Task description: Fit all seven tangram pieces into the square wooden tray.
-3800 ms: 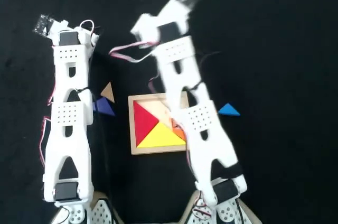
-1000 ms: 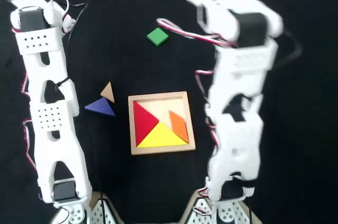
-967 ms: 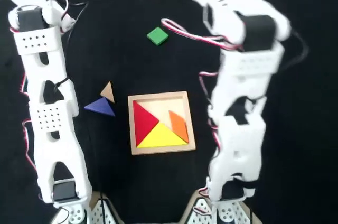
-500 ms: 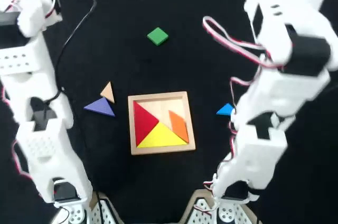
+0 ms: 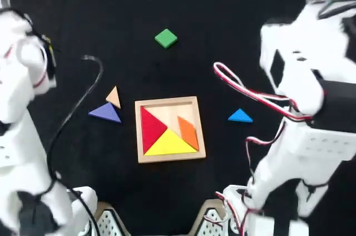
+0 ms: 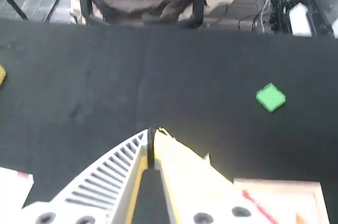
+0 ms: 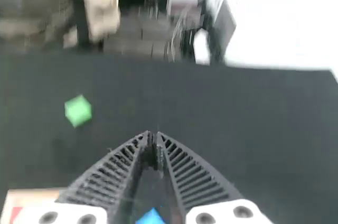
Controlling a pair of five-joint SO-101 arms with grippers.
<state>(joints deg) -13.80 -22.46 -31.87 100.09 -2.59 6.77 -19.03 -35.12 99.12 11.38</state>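
Observation:
The square wooden tray [image 5: 167, 101] lies mid-table and holds a red triangle [image 5: 151, 129], a yellow triangle [image 5: 169, 144] and an orange parallelogram [image 5: 188, 129]. Its upper part is bare wood. Outside it lie a green square [image 5: 166, 38] far behind, a tan triangle [image 5: 113, 97] and a purple-blue triangle [image 5: 105, 113] to its left, and a small blue triangle [image 5: 240, 116] to its right. My left gripper [image 6: 151, 131] is shut and holds nothing, high above the table; the green square [image 6: 271, 98] lies ahead of it. My right gripper [image 7: 153, 135] is also shut and holds nothing, above the blue triangle [image 7: 152, 216].
The left arm [image 5: 22, 108] stands along the left edge and the right arm [image 5: 311, 119] along the right, with a loose cable loop [image 5: 245, 88] beside it. Black cloth covers the table. Chairs and cables lie past the far edge.
Both arms have swung up and outward, away from the middle of the table toward its sides. The blue triangle has come out from behind the right arm. No piece has moved.

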